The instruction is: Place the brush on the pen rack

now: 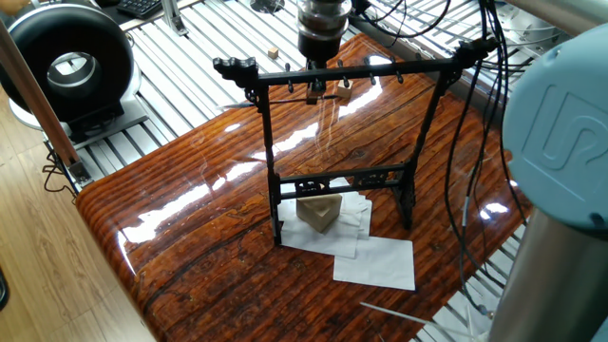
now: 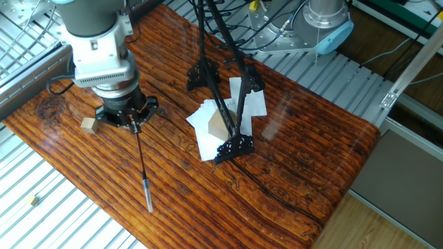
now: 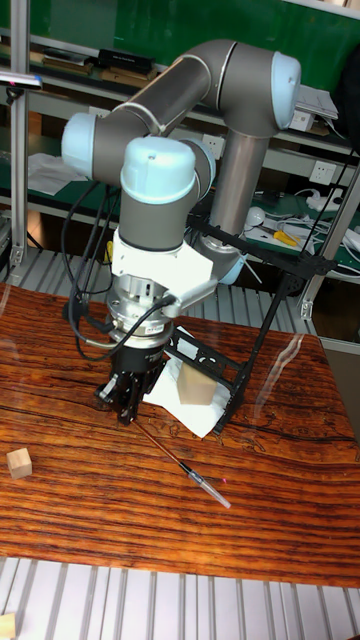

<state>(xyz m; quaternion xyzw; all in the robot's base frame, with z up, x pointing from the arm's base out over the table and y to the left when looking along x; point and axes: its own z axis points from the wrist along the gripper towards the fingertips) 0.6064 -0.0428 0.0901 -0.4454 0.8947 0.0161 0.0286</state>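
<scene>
The brush (image 2: 140, 160) is held at its upper end between the closed jaws of the gripper (image 2: 132, 123), and it slants down from there so that its pale tip (image 3: 213, 493) is well above the counter (image 2: 297, 145). The pen rack (image 1: 337, 142) stands well apart from the brush, over some white paper sheets (image 1: 375, 258), with its pegged top crossbar (image 1: 351, 72) high above the counter. The main risk is judged to be the thin shaft: it is gripped only at one end, so it could pivot or slip in the jaws when lifted, and the end meant for a peg would then be misaligned. If the tip is dragged along the counter, the bristles could be bent. A low swing toward the rack could knock the frame over, and the small wooden block (image 2: 88, 124) beside the gripper could be struck.
</scene>
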